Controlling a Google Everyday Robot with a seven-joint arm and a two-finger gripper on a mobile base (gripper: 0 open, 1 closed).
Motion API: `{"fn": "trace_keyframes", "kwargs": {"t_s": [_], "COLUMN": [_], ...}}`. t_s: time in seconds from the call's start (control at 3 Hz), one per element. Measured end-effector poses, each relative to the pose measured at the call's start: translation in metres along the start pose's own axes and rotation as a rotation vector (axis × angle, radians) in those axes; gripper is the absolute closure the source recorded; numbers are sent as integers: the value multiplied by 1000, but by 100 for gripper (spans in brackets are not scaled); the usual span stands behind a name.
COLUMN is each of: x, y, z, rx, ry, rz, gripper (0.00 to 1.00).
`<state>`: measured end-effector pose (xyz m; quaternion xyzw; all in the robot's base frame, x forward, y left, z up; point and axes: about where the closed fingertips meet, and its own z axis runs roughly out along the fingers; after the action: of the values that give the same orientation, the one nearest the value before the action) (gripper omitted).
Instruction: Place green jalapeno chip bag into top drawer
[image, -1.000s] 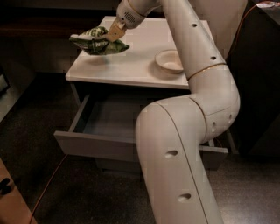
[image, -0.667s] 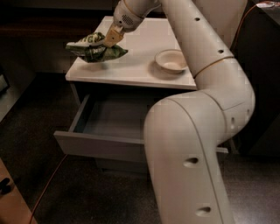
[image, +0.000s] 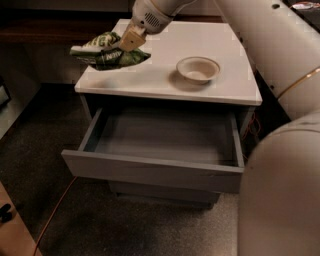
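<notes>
The green jalapeno chip bag (image: 107, 52) is a crinkly dark-green foil bag with pale lettering. It hangs in the air over the left edge of the white cabinet top (image: 165, 65). My gripper (image: 129, 41) is shut on the bag's upper right part, with a tan finger (image: 132, 38) pressed on it. The top drawer (image: 155, 172) stands pulled out below the cabinet top, a shallow grey box with nothing in it. The bag is above and behind the drawer's left rear corner.
A beige round bowl (image: 198, 68) stands on the cabinet top right of the middle. My white arm (image: 280, 165) fills the right side of the view. An orange cable (image: 55, 210) runs over the dark floor at the lower left.
The gripper with the bag has moved a little left and towards the cabinet's front edge. My arm has moved to the right, so the drawer and cabinet top show more fully.
</notes>
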<state>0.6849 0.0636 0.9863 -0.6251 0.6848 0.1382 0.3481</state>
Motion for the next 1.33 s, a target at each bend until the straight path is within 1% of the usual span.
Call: {"fn": "trace_keyframes", "kwargs": {"t_s": [0.33, 1.0, 1.33], "x": [14, 15, 20], "y": [22, 24, 34], "z": [24, 24, 22], "rx": [-56, -57, -59], "ry": [37, 45, 61], "rz": [4, -5, -23], "gripper": [100, 100, 100]}}
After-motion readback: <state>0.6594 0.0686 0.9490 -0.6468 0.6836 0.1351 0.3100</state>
